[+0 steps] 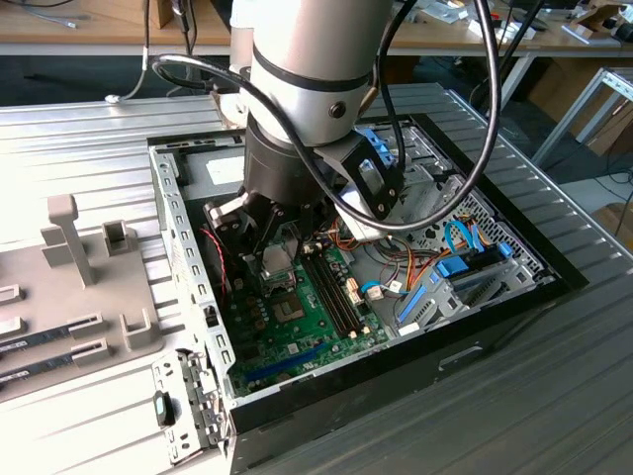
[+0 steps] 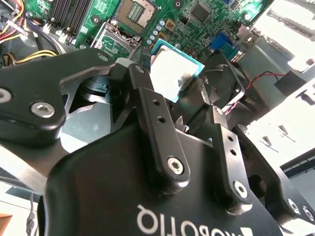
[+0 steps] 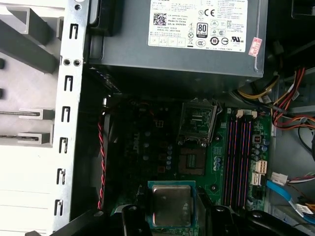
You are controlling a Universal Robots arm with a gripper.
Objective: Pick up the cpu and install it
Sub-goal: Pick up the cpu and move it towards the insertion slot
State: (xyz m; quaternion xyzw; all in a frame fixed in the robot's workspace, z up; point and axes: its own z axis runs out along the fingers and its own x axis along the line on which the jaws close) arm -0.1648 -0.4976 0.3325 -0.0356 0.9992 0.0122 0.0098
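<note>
You're on the carry step: your claw [image 3: 173, 216] pinches the cpu [image 3: 171, 201] by its edges above the motherboard [image 3: 147, 152], near the open socket [image 3: 193, 164], and seating it looks to demand square alignment.

We take this for a robotics lab or workshop: a robot arm [image 1: 307, 59] hangs over an opened computer case [image 1: 554, 272], its green motherboard [image 1: 297, 341] bare, on a ribbed metal table [image 1: 89, 129]; a grey parts fixture [image 1: 74, 247] sits beside it, and wooden workbenches [image 1: 79, 25] line the back
</note>
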